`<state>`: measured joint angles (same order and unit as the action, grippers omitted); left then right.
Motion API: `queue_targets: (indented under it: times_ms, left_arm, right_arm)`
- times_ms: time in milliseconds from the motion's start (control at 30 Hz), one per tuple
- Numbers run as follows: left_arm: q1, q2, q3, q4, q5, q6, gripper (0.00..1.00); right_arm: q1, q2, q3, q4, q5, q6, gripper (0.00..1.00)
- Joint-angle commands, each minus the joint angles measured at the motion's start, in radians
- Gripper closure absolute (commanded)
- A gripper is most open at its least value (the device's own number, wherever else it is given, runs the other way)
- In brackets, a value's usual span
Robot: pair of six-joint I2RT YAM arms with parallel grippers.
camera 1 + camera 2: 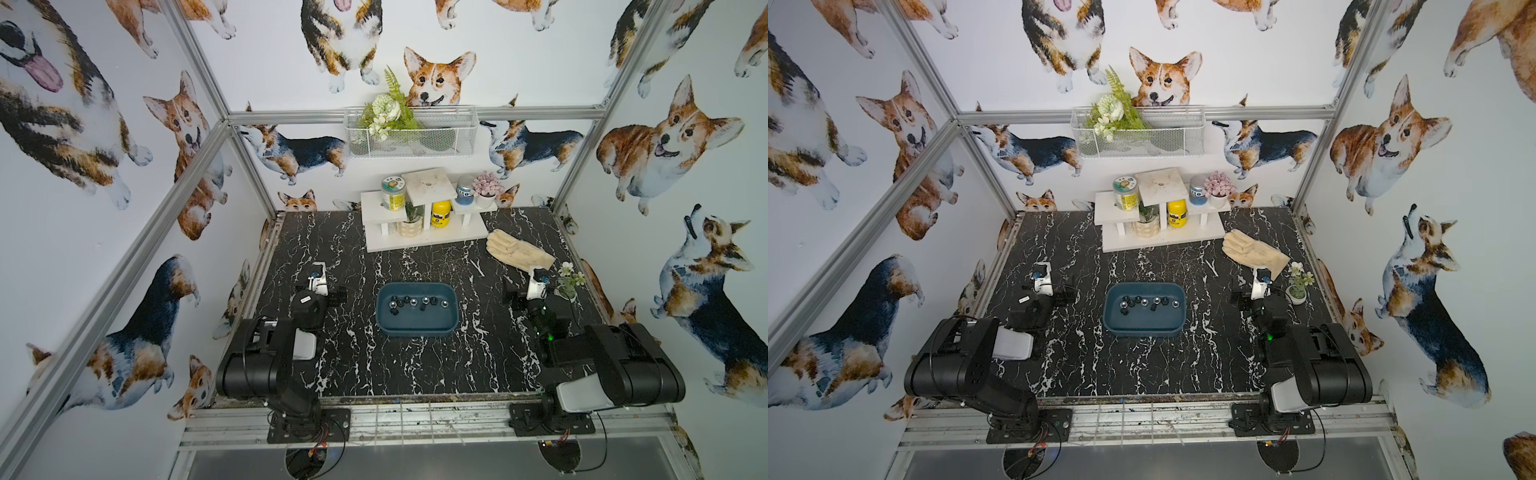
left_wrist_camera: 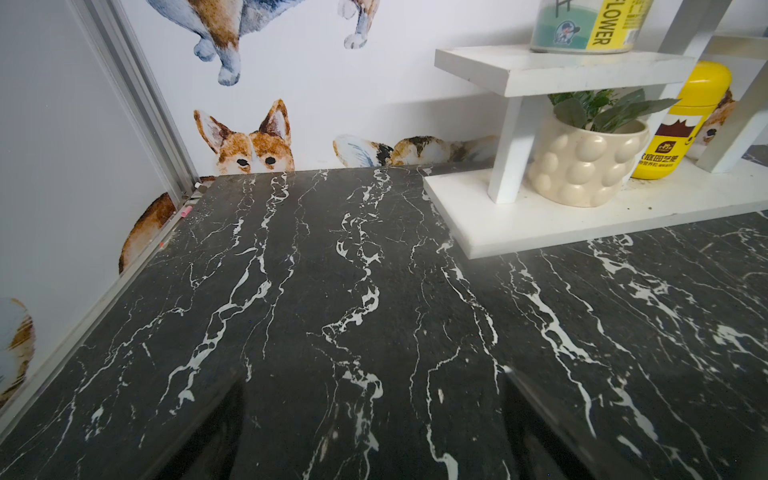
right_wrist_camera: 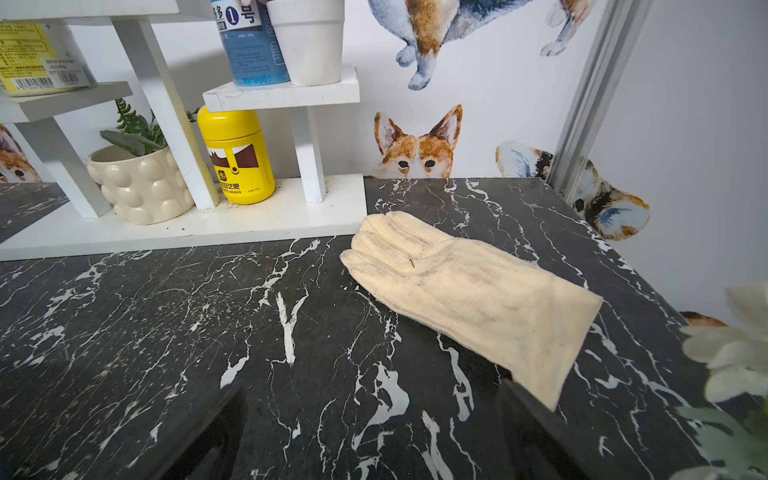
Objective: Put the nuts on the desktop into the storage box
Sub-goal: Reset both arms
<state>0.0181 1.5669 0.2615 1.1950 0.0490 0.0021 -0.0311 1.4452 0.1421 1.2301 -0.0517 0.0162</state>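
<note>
Nuts: small silver and black pieces lying in a loose row inside the storage box, across the upper half of its floor as framed in both top views; some touch, others sit just apart.
Storage box: dark teal tray, flat on the desktop, at the middle of both top views, between the two arms and well apart from each.
Desktop: black surface with white veins, filling the lower middle of the frame.
Left gripper: jaws spread wide with nothing between them; only bare desktop shows between the two dark fingers at the bottom edge of the left wrist view.
Right gripper: jaws likewise wide apart and empty, low over the desktop.
Glove: cream, lying flat at centre right of the right wrist view, its cuff near one finger of the right gripper.
Shelf stand: white, at the upper middle of the desktop, carrying jars and pots.
</note>
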Motion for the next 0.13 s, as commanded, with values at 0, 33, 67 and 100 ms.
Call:
queue_targets:
  times_ms: [0,33,67,100]
  left_arm:
    - [0.000,0.001,0.005,0.006,-0.003,0.002,0.00]
    - [0.000,-0.001,0.003,0.008,-0.004,0.002,0.00]
    - [0.000,-0.004,0.000,0.009,-0.005,0.002,0.00]
    - [-0.001,-0.005,0.001,0.009,-0.005,0.003,0.00]
  right_arm:
    - [0.001,0.000,-0.001,0.035,-0.005,0.001,0.00]
    - [0.001,0.001,-0.001,0.035,-0.005,0.001,0.00]
    - [0.002,-0.001,0.000,0.034,-0.005,0.000,0.00]
    - [0.001,0.000,-0.001,0.035,-0.005,0.000,0.00]
